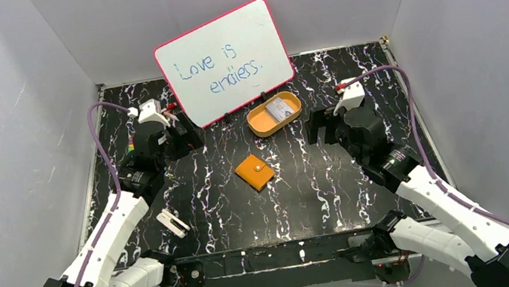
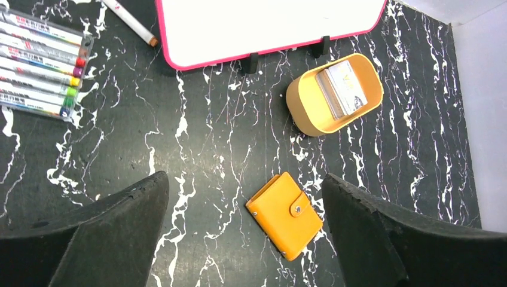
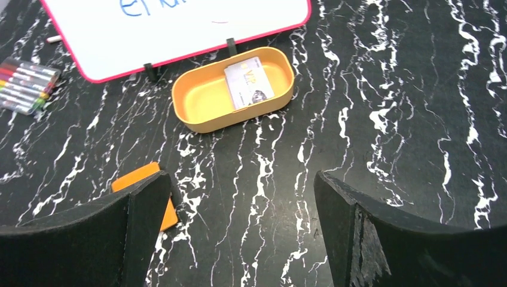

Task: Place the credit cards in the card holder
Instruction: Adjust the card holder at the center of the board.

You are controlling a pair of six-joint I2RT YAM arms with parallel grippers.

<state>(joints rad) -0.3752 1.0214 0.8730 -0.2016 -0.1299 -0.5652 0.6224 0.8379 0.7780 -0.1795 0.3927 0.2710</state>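
We judge nothing done: credit cards (image 3: 249, 82) sit in the tray (image 3: 206, 122), card holder (image 2: 284, 214) lies snapped shut, left claw (image 2: 243, 179) and right claw (image 3: 240, 176) hang wide, empty.

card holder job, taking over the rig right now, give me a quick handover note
Grip state: left end effector is open and empty, above the table near the holder. The right end effector is open and empty, short of the tray.
Things: the small square orange leather-like card holder lies closed and snapped at mid-table. The whitish plastic credit cards are stacked at one end of the orange oval tray, in front of the pink-framed whiteboard.
Done: nothing yet, no card is in the holder.
Left: open the holder, take the cards from the tray, slide them in.
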